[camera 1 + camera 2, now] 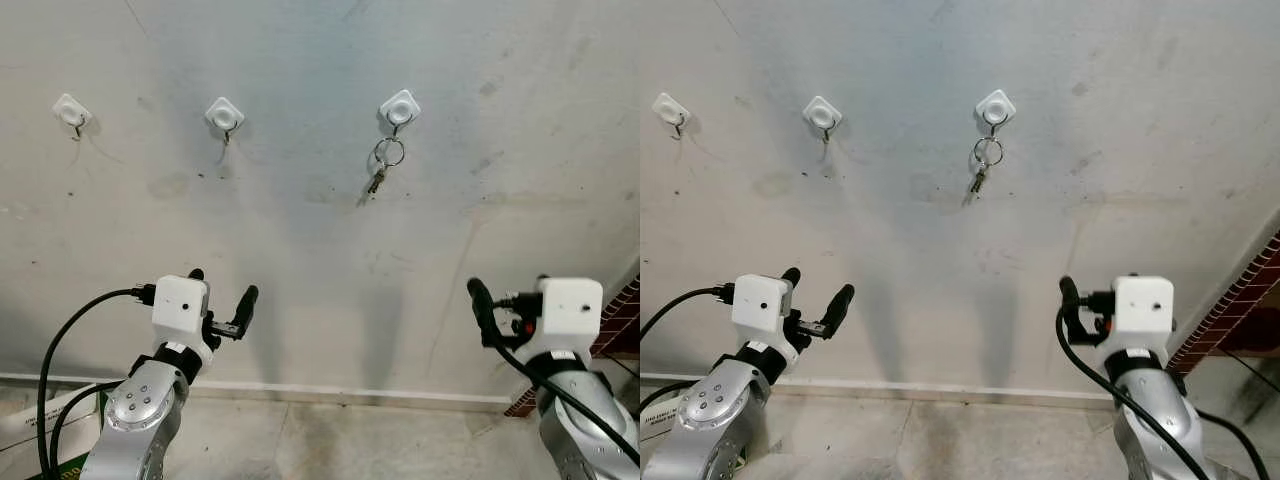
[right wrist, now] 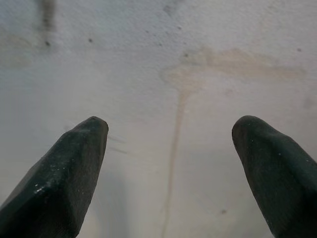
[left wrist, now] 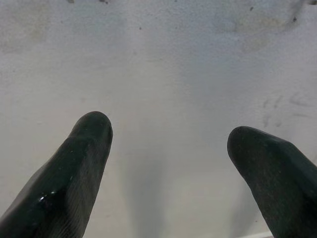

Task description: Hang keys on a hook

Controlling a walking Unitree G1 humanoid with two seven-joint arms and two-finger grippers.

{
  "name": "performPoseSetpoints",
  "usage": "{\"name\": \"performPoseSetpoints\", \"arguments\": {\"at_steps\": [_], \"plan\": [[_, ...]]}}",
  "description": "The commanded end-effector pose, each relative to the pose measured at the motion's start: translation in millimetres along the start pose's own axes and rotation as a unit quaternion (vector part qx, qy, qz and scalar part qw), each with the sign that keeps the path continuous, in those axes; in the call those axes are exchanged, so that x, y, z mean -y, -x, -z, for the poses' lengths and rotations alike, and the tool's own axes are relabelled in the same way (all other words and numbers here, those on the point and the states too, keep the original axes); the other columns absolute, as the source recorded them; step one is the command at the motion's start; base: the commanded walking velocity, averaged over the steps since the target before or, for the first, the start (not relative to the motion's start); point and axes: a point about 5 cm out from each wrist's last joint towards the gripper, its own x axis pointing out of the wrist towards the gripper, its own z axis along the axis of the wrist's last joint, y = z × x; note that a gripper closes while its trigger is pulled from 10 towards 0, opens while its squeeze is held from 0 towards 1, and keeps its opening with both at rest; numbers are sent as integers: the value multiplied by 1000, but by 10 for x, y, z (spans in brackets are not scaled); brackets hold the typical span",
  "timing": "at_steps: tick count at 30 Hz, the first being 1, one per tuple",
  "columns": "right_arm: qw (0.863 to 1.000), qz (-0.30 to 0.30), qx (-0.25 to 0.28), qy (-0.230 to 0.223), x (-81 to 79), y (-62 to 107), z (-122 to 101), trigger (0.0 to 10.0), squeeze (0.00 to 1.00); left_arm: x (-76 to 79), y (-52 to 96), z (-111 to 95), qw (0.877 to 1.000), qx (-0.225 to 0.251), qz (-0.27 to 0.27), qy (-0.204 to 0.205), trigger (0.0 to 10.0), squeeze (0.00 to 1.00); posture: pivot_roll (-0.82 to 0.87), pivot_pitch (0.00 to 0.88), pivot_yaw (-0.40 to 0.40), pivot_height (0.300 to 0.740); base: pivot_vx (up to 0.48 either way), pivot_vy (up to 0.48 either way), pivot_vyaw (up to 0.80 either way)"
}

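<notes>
Silver keys (image 1: 383, 170) on white hook (image 1: 400, 108)

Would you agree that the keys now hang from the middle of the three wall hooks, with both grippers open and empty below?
Not quite: the keys hang from the rightmost hook, not the middle hook, as the left eye view shows. The rest stands: the left gripper and the right gripper are both open and empty, low before the wall.
</notes>
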Motion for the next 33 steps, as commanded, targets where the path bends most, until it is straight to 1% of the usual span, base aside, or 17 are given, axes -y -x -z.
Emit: {"name": "performPoseSetpoints", "arguments": {"at_steps": [1, 11, 14, 16, 19, 28, 33], "plan": [[1000, -7, -13, -3, -27, -16, 36, 10000, 0, -8, -11, -9, 1000, -4, 2, -3, 10000, 0, -25, 0, 52, 740, 0, 0, -788], [1000, -12, -17, 1, -52, -49, 59, 10000, 0, 19, -14, 17, 1000, -12, 11, -6, 10000, 0, -19, 0, 66, 740, 0, 0, -794], [1000, -11, -10, -3, -57, -56, 49, 10000, 0, 31, -17, 21, 1000, -14, 15, -8, 10000, 0, -21, 0, 70, 740, 0, 0, -758], [1000, -17, -9, 5, -80, -76, 33, 10000, 0, 43, -35, 12, 1000, -14, 19, -9, 10000, 0, -21, 0, 70, 740, 0, 0, 0], [1000, -12, -14, -7, -79, -98, 43, 10000, 0, 46, -49, -4, 1000, -11, 20, -9, 10000, 0, -22, 0, 73, 740, 0, 0, 0], [1000, -4, 1, -2, -109, -174, 15, 10000, 0, 45, -84, -47, 1000, -5, 23, -12, 10000, 0, -13, 0, 76, 740, 0, 0, 0], [1000, 2, 8, -7, -113, -189, 6, 10000, 0, 34, -79, -44, 1000, -6, 23, -12, 10000, 0, -12, 0, 79, 740, -245, 0, 0]]}}
